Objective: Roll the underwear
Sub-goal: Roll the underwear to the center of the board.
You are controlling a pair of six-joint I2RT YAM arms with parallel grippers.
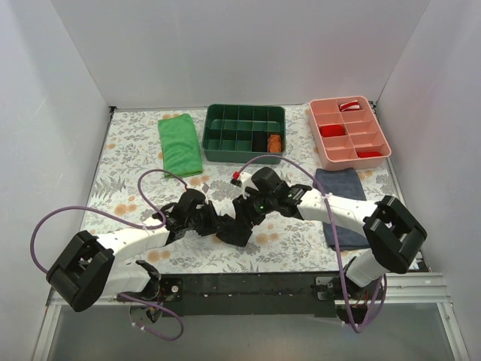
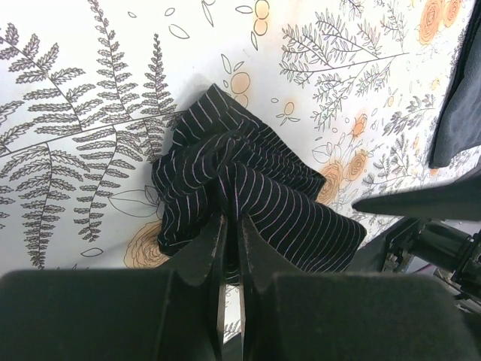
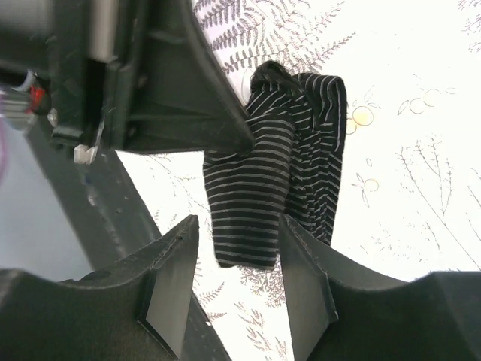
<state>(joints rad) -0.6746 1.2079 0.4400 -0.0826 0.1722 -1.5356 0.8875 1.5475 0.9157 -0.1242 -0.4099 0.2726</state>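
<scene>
From above, the left gripper (image 1: 222,226) and right gripper (image 1: 242,218) are seen together at the middle of the table (image 1: 135,150). Left wrist: the underwear (image 2: 248,180) is pinched tight at 6 o'clock. Right wrist: its end is seen loose between open jaws — soft, floppy, best held by an edge.

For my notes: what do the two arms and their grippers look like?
Both the left arm and right arm have white links with chunky black joint housings. A purple cable loops along each. The left gripper and right gripper have matte black, wedge-shaped fingers.
</scene>
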